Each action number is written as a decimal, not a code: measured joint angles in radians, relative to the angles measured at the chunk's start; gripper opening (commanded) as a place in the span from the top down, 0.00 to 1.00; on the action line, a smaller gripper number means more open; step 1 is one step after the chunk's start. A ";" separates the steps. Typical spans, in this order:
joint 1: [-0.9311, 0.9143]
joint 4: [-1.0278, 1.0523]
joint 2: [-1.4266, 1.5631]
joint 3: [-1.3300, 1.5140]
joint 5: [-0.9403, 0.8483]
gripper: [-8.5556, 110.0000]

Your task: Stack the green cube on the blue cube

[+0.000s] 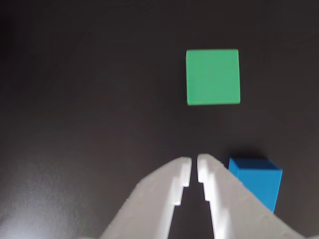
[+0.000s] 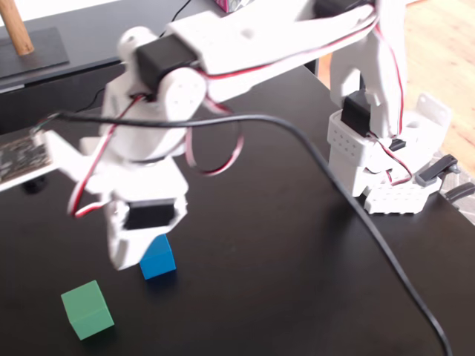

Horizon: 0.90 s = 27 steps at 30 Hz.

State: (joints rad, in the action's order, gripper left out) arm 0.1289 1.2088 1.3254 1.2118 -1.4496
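The green cube [image 1: 213, 76] sits on the black table, ahead of my gripper in the wrist view; in the fixed view it [image 2: 87, 309] is at the lower left. The blue cube [image 1: 257, 181] stands just right of my right finger in the wrist view, partly hidden by it; in the fixed view it [image 2: 157, 258] is close beside the gripper. My white gripper [image 1: 194, 167] is shut with only a thin slit between the fingers and holds nothing. It hangs above the table [image 2: 121, 256], between the two cubes. The cubes stand apart.
The arm's white base [image 2: 378, 159] stands at the right of the black table [image 2: 282, 259]. A black cable [image 2: 356, 215] runs across the table towards the lower right. A dark board with a wooden stick [image 2: 18, 33] lies at the back left.
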 measured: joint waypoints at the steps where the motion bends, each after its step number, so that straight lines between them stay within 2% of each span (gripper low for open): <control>1: -0.005 0.009 -0.031 -0.038 -0.008 0.92; 10: -0.020 0.101 -0.202 -0.302 -0.041 0.90; 13: -0.028 0.092 -0.229 -0.324 -0.031 0.85; 20: -0.066 0.032 -0.255 -0.327 0.055 0.64; 27: -0.097 0.029 -0.255 -0.327 0.000 0.48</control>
State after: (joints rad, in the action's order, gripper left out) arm 0.0322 1.2379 1.0707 0.8851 -1.4496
